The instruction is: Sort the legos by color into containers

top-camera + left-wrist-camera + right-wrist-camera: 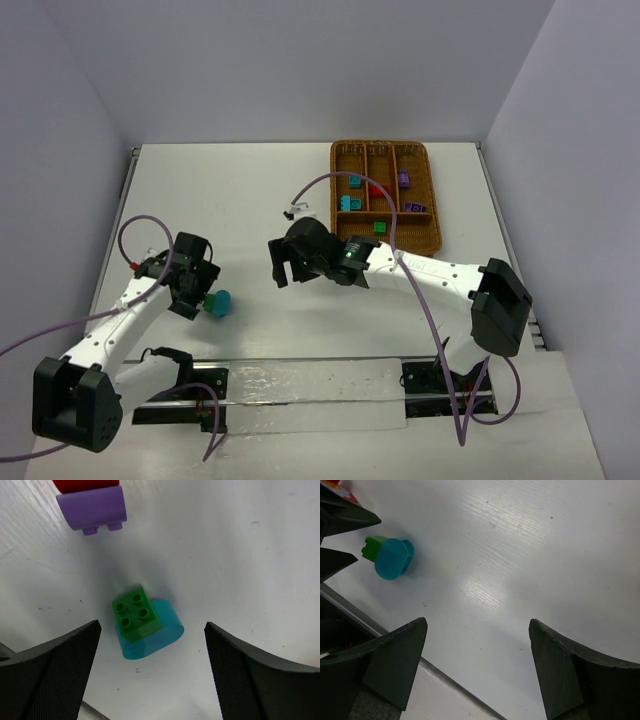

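A small green lego (pixel 136 614) sits stuck on a teal-blue rounded lego (pixel 162 635) on the white table. The pair also shows in the top view (pixel 217 302) and the right wrist view (pixel 392 559). My left gripper (pixel 197 292) hangs over the pair, open and empty, with its fingertips (pixel 75 650) wide on either side. A purple lego (pixel 92 509) lies beyond it, with a red lego (pixel 85 484) at the frame's edge. My right gripper (pixel 284 268) is open and empty over bare table mid-table. The wicker tray (pixel 437 215) at the back right holds teal (pixel 346 203), red (pixel 376 190), purple (pixel 404 179) and green (pixel 380 227) legos.
A metal strip (pixel 300 385) runs along the near table edge between the arm bases. Purple cables loop from both arms over the table. Grey walls close in the left, back and right sides.
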